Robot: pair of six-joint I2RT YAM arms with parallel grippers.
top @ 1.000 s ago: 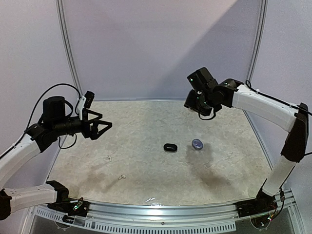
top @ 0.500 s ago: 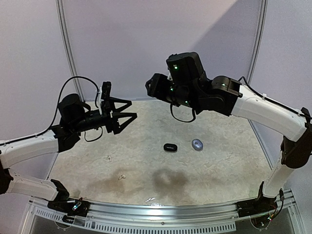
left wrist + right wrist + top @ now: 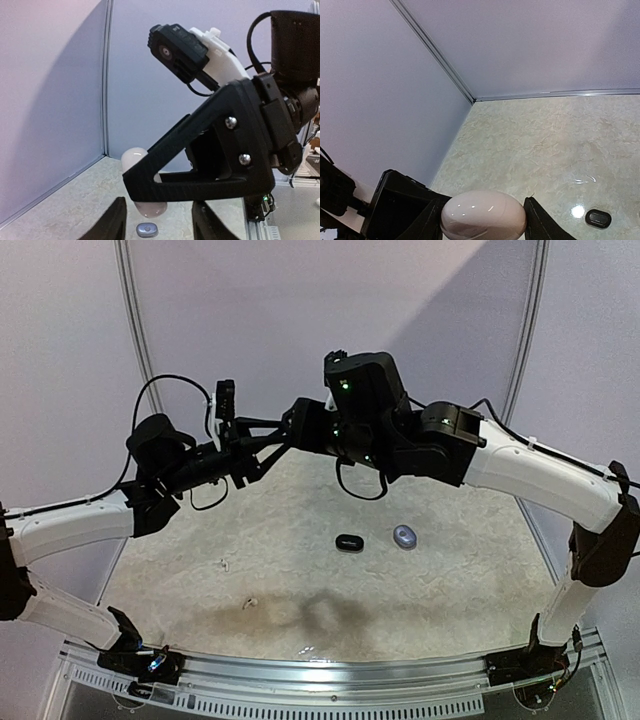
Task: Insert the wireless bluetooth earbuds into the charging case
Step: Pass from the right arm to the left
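— Where is the right gripper?
— Clamped on the pale charging case, high over the table.
— And the left gripper?
— Fingers spread, holding nothing, just beside that case. White earbuds lie on the table's near left.

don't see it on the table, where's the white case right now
In the right wrist view the white case sits gripped in the right gripper, high above the table, close to the left gripper.
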